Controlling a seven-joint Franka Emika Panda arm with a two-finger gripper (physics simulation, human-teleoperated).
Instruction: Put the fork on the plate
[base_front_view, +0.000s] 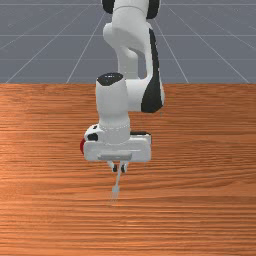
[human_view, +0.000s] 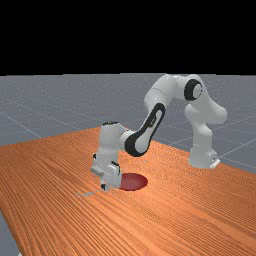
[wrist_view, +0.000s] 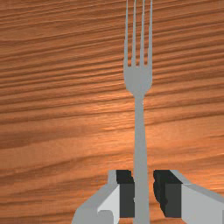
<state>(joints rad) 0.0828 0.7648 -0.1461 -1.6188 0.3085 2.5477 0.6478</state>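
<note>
While the slightly open hand straddles the slim, ungripped grey fork, it partly hides the round red plate.

The front view's plate is mostly hidden.

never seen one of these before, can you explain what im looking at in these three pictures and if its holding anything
This is a simulated robot arm, white and grey, ending in a two-finger gripper. The front view faces the arm across the table; the far view stands farther off; the wrist view looks down past the fingers from the hand. On the wood lie a fork and a dark red plate, the plate partly behind the hand. Nothing is gripped: the fork's handle runs between the open fingers, with a gap on one side.
</note>
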